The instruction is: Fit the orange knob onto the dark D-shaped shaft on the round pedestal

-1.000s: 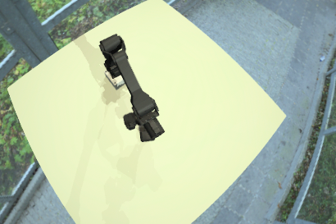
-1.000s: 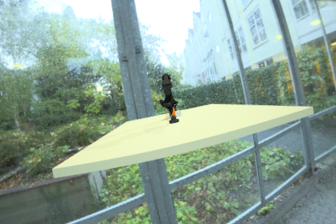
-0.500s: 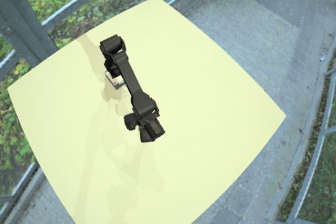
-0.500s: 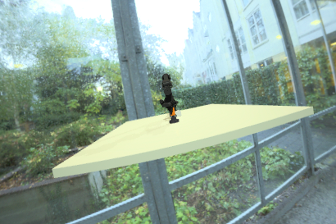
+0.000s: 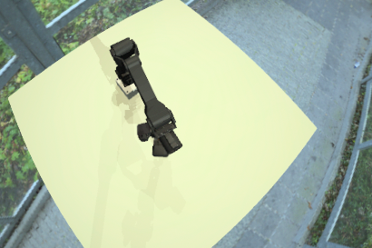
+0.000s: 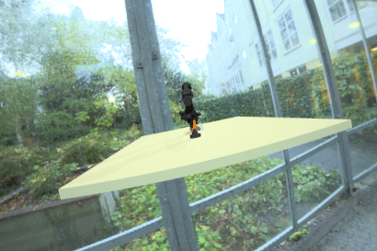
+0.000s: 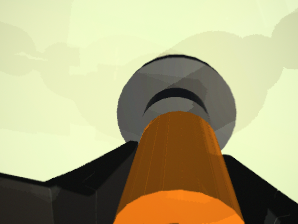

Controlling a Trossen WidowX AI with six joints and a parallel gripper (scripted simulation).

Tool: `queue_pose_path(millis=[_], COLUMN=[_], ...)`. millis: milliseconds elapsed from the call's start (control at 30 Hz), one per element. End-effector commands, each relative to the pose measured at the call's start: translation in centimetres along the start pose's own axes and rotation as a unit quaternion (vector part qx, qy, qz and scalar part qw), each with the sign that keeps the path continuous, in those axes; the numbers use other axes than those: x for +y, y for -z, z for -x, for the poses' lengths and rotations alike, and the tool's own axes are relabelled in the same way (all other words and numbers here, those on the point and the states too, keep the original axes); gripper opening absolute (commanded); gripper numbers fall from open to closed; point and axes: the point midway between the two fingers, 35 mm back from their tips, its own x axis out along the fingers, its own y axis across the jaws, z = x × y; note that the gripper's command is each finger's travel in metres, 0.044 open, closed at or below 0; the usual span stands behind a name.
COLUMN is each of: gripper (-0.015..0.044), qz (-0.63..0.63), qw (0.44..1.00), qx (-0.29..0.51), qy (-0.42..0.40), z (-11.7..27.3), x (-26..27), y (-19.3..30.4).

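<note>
Pale-yellow tabletop (image 5: 218,150) (image 6: 211,152) here, casting back soft light; metal-framed glazing rising behind, a gray upright (image 6: 154,60) at eleven o'clock, a many-windowed building (image 6: 280,23) at one, and stone paving (image 5: 272,45) running off at two from above!
</note>
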Motion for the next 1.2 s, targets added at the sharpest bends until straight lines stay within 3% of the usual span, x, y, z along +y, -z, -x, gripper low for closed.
queue_pose_path(millis=[0,833,1167], gripper=[0.0000,0.0000,0.0000], qz=[-0.038,-0.038,-0.143], qw=[0.999,0.999,0.990], qx=[-0.001,-0.001,-0.001], qy=[-0.001,-0.001,-0.001], z=[-0.13,0.08,-0.10], x=[0.00,0.26,0.16], y=[-0.03,0.13,0.04])
